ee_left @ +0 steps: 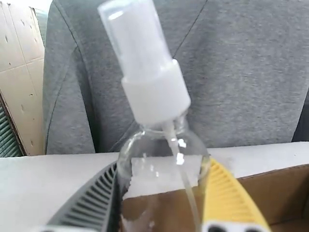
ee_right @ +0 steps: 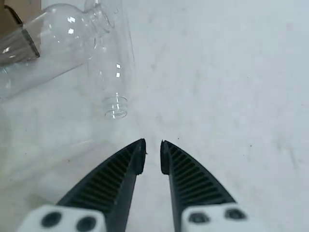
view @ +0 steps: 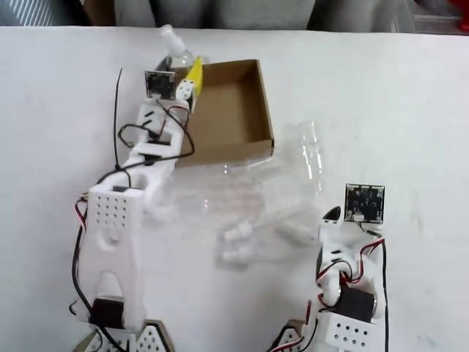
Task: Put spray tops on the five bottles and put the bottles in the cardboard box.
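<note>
White table (view: 388,88), grey fabric (ee_left: 241,72) beyond its far edge, cardboard panel (ee_left: 19,77) beside the fabric.

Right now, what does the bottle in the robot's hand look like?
The bottle is clear, see-through plastic with a rounded shoulder. A white spray top sits on its neck, and a thin tube runs down inside. The left hand grips its body between grey and yellow fingers, by the far corner of the cardboard box.

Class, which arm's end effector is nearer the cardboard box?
Left. The left end effector holds a bottle at the cardboard box's far left corner; the right end effector sits over the table, well apart from it.
</note>
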